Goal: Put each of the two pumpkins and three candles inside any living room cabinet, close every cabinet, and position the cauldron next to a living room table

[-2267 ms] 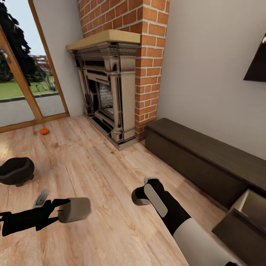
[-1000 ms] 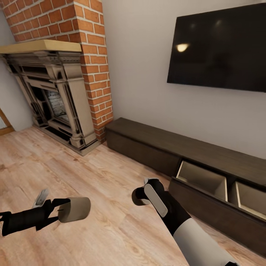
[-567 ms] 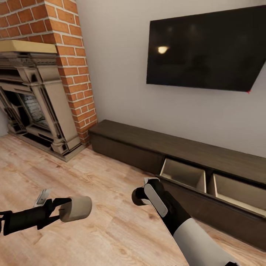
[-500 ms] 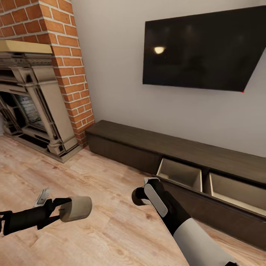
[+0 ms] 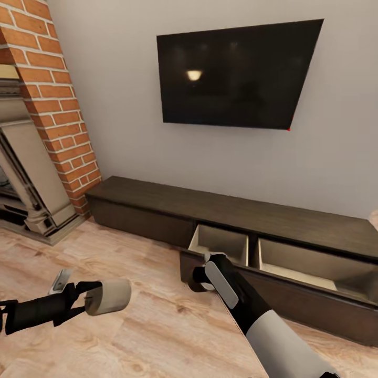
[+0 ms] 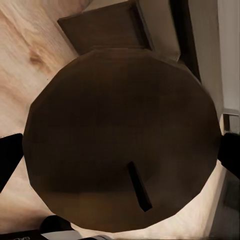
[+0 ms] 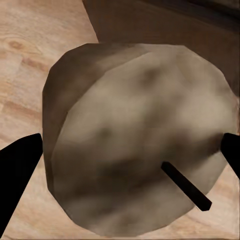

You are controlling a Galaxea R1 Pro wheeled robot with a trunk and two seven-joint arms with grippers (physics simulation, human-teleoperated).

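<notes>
My left gripper is shut on a squat whitish-grey candle, held low over the wooden floor. In the left wrist view that candle shows its shadowed wick end between the dark fingers. My right gripper is shut on a second candle, just in front of the cabinet. That candle's wick end is held between the fingertips. The long dark-brown cabinet runs along the wall with two pale drawer compartments pulled open. Pumpkins, cauldron and table are out of view.
A black TV hangs on the wall above the cabinet. A red brick chimney column and a grey fireplace surround stand at the left. Light wooden floor spreads in front of me.
The camera has swung right: fireplace and bricks slid left, and the open drawers came toward the middle. Both arms keep their pose, each still holding its candle.
</notes>
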